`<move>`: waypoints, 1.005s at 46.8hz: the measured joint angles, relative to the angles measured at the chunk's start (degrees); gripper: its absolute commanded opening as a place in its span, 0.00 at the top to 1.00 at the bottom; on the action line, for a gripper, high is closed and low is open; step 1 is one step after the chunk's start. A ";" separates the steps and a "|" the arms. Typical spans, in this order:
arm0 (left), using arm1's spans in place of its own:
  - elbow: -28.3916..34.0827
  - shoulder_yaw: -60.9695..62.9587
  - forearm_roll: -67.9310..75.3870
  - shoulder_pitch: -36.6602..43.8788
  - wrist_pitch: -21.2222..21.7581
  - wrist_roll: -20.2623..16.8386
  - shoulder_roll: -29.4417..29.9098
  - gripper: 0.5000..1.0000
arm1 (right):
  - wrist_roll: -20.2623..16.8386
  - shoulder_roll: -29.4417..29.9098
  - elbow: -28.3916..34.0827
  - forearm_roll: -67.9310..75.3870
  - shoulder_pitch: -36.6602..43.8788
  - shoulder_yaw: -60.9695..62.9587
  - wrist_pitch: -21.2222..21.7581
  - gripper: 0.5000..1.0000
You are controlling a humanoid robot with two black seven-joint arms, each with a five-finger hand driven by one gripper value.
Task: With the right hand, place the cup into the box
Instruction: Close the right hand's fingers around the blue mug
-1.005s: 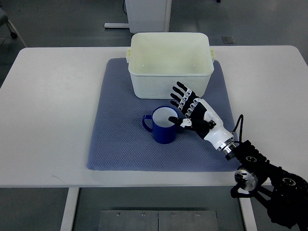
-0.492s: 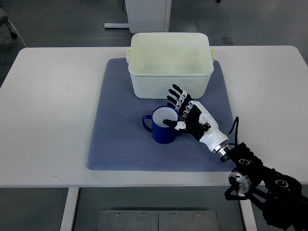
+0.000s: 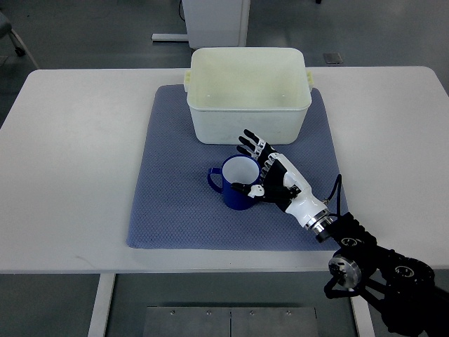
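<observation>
A dark blue cup [image 3: 232,180] with a white inside stands upright on the blue mat [image 3: 175,182], handle to the left, just in front of the cream box [image 3: 248,91]. My right hand [image 3: 258,167] reaches in from the lower right. It is open: its fingers [image 3: 250,144] spread behind the cup's right side and its thumb [image 3: 245,188] lies against the cup's front wall. The hand touches the cup without closing on it. The box stands empty at the mat's far edge. My left hand is out of view.
The white table [image 3: 70,154] carries the mat in its middle. My right forearm and its black joint housing [image 3: 372,263] hang over the table's front right edge. A white cabinet base [image 3: 216,20] stands on the floor behind the table.
My right hand has slid left and toward the cup. Its thumb now rests lower on the cup's front wall and its fingers reach behind the rim. The cup has not moved.
</observation>
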 measured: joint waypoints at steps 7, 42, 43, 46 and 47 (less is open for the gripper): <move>0.01 -0.02 0.00 0.00 0.00 0.01 0.00 0.00 | 0.00 -0.09 -0.10 -0.12 -0.02 -0.18 -1.08 0.03; -0.01 0.03 0.00 0.00 -0.01 0.02 0.00 0.00 | -0.01 2.15 -0.72 -0.45 1.17 -4.38 -6.91 0.11; -0.01 0.01 0.00 0.00 -0.01 0.01 0.00 0.00 | -0.01 2.37 -0.88 -0.45 1.20 -4.40 -7.15 0.11; -0.01 0.02 0.00 0.00 -0.02 0.01 0.00 0.00 | -0.01 2.80 -1.20 -0.45 1.31 -4.40 -7.78 0.11; -0.01 0.01 0.00 0.00 -0.02 0.02 0.00 0.00 | -0.01 2.87 -1.33 -0.45 1.31 -4.41 -7.99 0.12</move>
